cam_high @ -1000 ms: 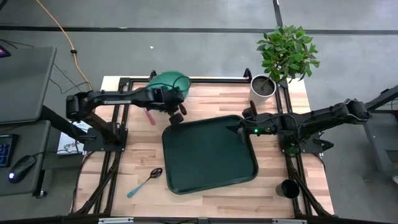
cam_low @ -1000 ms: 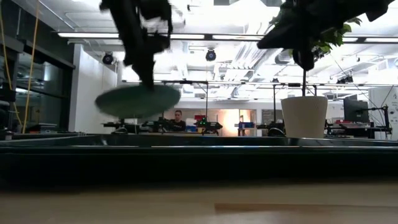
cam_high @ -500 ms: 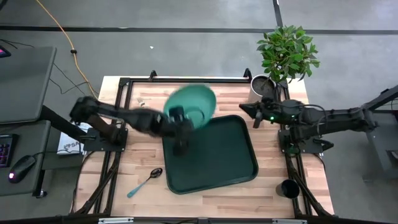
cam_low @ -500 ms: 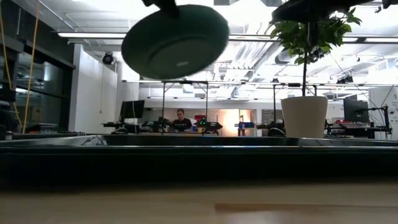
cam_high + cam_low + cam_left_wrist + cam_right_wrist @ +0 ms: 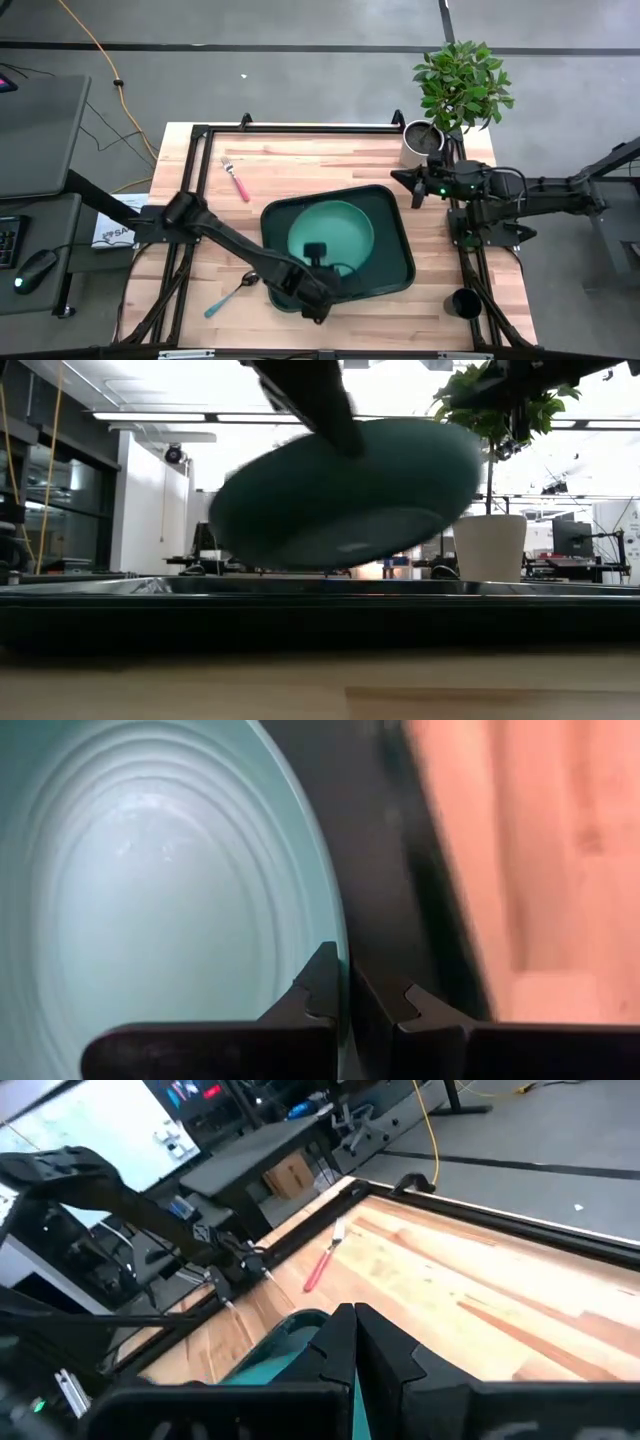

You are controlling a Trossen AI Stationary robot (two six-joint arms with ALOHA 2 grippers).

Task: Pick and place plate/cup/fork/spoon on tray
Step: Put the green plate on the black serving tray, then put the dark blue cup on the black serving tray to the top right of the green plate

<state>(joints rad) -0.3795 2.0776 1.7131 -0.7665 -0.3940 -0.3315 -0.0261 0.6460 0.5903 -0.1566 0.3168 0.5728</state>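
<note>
The left gripper (image 5: 322, 262) pinches the teal plate's (image 5: 330, 235) rim above the tray (image 5: 400, 270) at frame centre. Fork (image 5: 236, 180) upper left, spoon (image 5: 233, 292) lower left, cup (image 5: 465, 302) lower right, potted plant (image 5: 460, 85) upper right. The right gripper (image 5: 396, 180), fingers pressed together, hovers right of the tray over the wooden table (image 5: 330, 155).

Teal-green plate (image 5: 330, 235), plain with faint moulded rings, above a dark green tray (image 5: 392, 205). Pinkish-red handle on the fork (image 5: 236, 181), light-blue on the spoon (image 5: 232, 293). Near-black cup (image 5: 465, 302), white plant pot (image 5: 421, 143), pale wood-grain counter (image 5: 300, 160).

White plant pot (image 5: 422, 140) with leafy plant (image 5: 462, 82), apparently at table corner.
</note>
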